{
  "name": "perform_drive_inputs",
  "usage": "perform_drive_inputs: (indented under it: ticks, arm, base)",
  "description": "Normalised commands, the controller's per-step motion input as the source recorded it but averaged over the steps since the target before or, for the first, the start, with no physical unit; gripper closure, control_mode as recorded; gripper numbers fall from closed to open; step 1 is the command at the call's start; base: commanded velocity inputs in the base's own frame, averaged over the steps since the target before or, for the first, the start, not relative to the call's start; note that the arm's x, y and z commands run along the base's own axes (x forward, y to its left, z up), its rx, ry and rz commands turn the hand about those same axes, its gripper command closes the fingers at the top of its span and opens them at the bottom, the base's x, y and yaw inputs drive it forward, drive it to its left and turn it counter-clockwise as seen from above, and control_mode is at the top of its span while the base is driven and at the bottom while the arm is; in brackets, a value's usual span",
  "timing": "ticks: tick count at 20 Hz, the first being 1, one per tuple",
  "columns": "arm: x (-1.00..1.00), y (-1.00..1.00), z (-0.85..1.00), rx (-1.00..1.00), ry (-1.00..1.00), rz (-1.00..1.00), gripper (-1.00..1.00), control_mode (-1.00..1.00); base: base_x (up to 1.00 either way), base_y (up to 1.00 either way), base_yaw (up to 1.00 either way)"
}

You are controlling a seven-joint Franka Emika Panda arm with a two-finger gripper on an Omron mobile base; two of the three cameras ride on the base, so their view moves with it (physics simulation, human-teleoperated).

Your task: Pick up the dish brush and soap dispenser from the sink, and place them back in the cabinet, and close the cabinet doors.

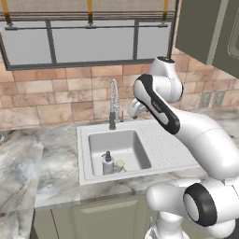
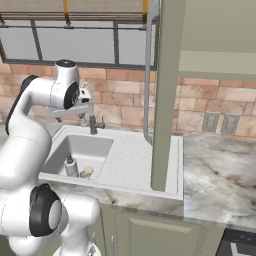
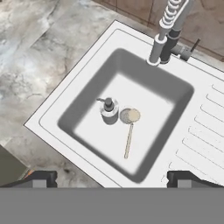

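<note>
The white sink (image 3: 78,70) lies below my gripper (image 3: 113,178), which hangs open high above the basin with nothing between its fingertips (image 3: 41,178). A grey soap dispenser (image 3: 109,111) with a black pump stands upright in the basin. Right beside it lies the dish brush (image 3: 130,115), its pale handle pointing toward the front rim. Both base views show the same pair: soap dispenser (image 1: 108,163) (image 2: 71,167) and dish brush (image 1: 120,164) (image 2: 88,171). The olive-green cabinet (image 2: 220,60) hangs above the counter to the right of the sink, and one of its cabinet doors (image 2: 167,95) stands open, edge-on.
A chrome spring-neck faucet (image 3: 168,26) rises at the back of the basin, close to my hand. The ribbed drainboard (image 2: 130,160) runs to the right of the basin, under the open door. Marble counter (image 1: 28,158) surrounds the sink, with a window (image 1: 88,42) behind.
</note>
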Motion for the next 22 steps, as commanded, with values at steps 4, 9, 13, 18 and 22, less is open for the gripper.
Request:
perform_drive_inputs:
  ticks: [4,9,13,18,22]
  arm:
    - [0.18,0.00,-0.03,0.00,0.00,0.00,-1.00,-1.00]
    - [0.21,0.00,-0.08,0.00,0.00,0.00,-1.00,-1.00]
    - [0.24,0.00,-0.26,-0.02,0.00,0.00,-1.00,-1.00]
    - [0.15,0.00,-0.45,-0.03,0.00,0.00,-1.00,-1.00]
    - [0.05,0.06,-0.41,-0.02,0.00,0.00,-1.00,-1.00]
  base:
    - [0.00,0.00,0.00]
    - [0.00,0.00,0.00]
    - [0.00,0.00,0.00]
    - [0.00,0.00,0.00]
    - [0.00,0.00,0.00]
